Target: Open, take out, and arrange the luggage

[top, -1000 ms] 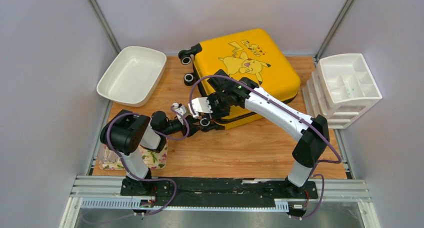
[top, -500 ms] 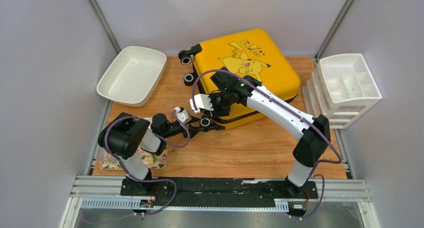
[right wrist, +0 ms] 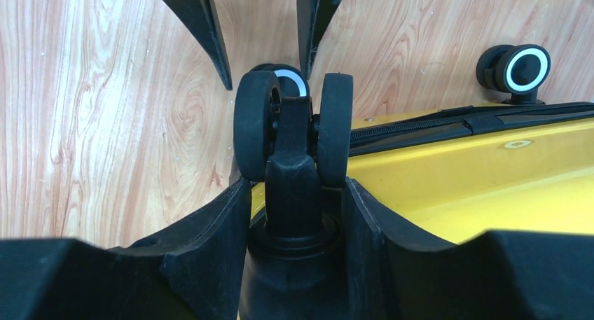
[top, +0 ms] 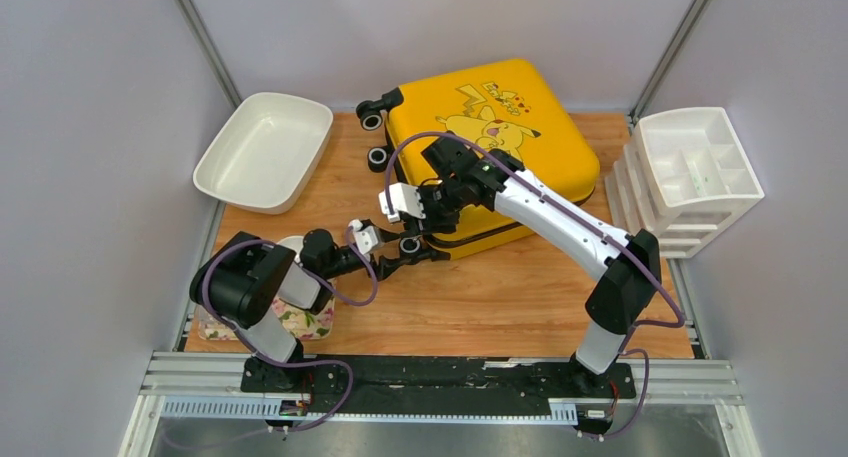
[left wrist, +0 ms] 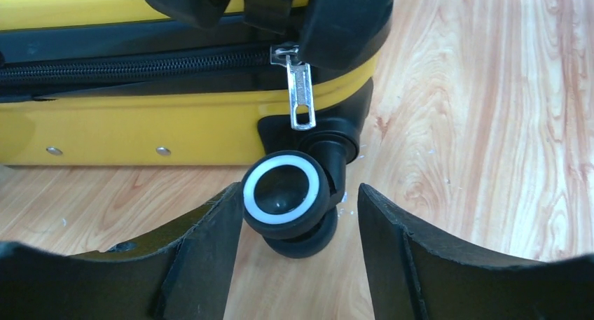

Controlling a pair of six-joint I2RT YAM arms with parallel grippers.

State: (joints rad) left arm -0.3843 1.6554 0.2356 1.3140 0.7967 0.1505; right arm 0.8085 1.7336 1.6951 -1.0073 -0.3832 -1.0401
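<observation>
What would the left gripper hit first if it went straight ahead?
Most likely the caster wheel of the luggage, right ahead between the left gripper's open fingers; the zipper pull hangs further back.

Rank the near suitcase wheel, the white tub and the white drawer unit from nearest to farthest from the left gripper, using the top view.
1. The near suitcase wheel: between the fingers of the left gripper, at the case's front corner.
2. The white tub: back left of the table.
3. The white drawer unit: far right edge.
</observation>
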